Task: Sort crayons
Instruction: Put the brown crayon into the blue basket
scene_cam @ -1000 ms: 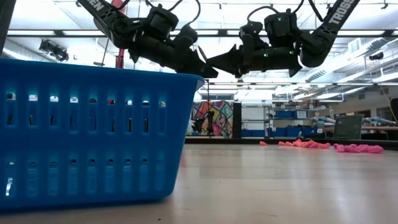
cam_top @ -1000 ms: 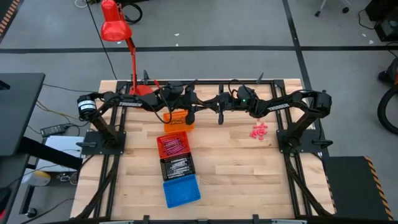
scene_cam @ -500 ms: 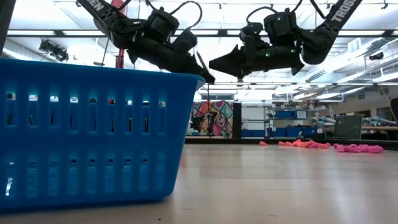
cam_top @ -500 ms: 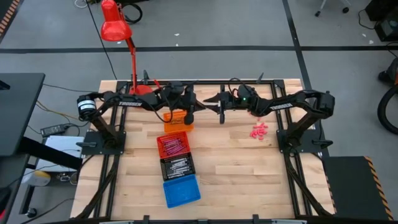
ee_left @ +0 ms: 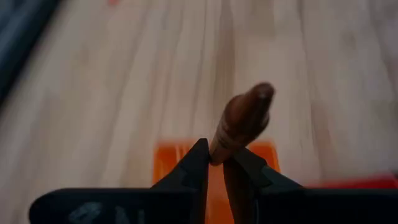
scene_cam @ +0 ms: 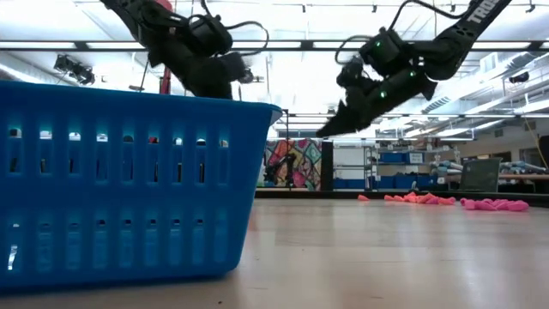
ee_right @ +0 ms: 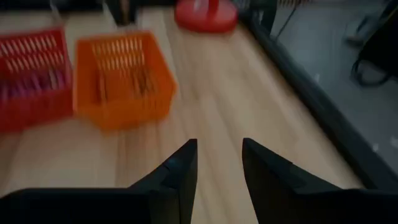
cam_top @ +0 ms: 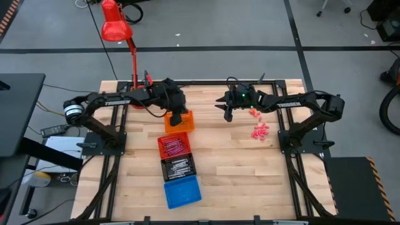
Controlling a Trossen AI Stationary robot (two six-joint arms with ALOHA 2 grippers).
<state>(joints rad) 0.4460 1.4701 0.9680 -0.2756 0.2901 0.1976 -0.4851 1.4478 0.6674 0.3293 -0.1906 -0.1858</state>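
- The left gripper point(ee_left: 214, 163) pinches a brownish-orange crayon point(ee_left: 244, 119) by its lower end, the stick jutting forward past the fingertips, and hangs directly above the orange tray point(cam_top: 179, 120)
- The right gripper point(ee_right: 217, 160) hovers over bare table point(cam_top: 244, 169) well to the right of the orange tray, its fingers spread with nothing between them — the loose pile of pink crayons point(cam_top: 259, 130) lies near it, farther still from the tray
- Beyond the orange tray, in one row running away from the red desk lamp point(cam_top: 116, 28), sit the red tray point(cam_top: 173, 145), the black tray point(cam_top: 178, 167) and the blue tray point(cam_top: 182, 191); red and black already hold sticks
- To finish the drop well, judging from this pose: lower the crayon until it is inside the orange tray's walls, level it, then let go — a release from height would likely let it bounce out or roll toward the red tray
- Writing: white letters on the right arm read in part "TROSS" in the low view, cut by the picture's edge; no legible label on the crayon
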